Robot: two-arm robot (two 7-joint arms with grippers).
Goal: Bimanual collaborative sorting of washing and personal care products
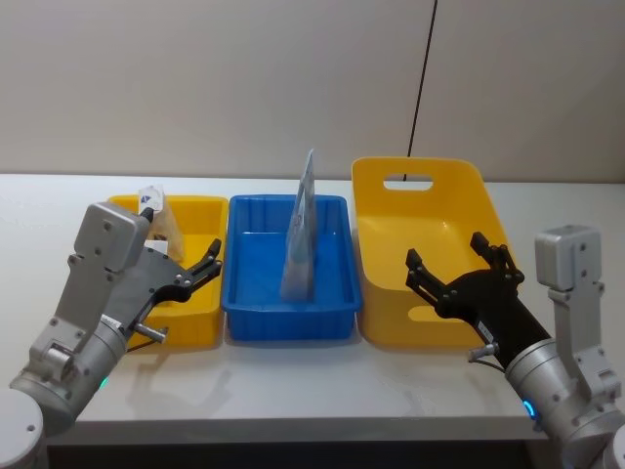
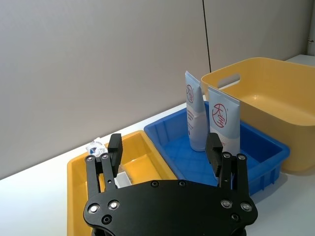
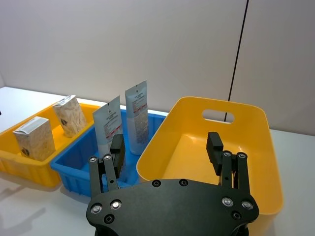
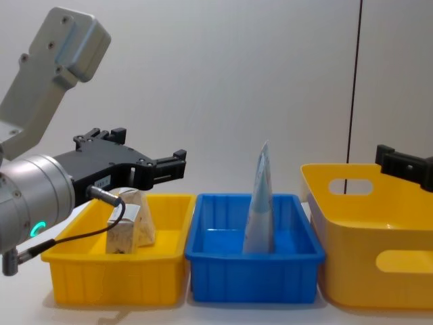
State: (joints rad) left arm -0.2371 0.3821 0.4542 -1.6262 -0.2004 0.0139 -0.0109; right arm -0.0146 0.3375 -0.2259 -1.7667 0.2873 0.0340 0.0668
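My left gripper point(image 1: 207, 262) hangs over the small yellow bin point(image 1: 193, 318) and my right gripper point(image 1: 444, 249) over the large yellow bin point(image 1: 376, 215), both with fingers spread apart and empty. The pale blue tube point(image 2: 194, 115) and white red-marked tube point(image 2: 224, 123) stand upright in the blue bin point(image 1: 289, 320); the speckled pack point(image 3: 34, 139) and beige packet point(image 3: 70, 114) sit in the small yellow bin
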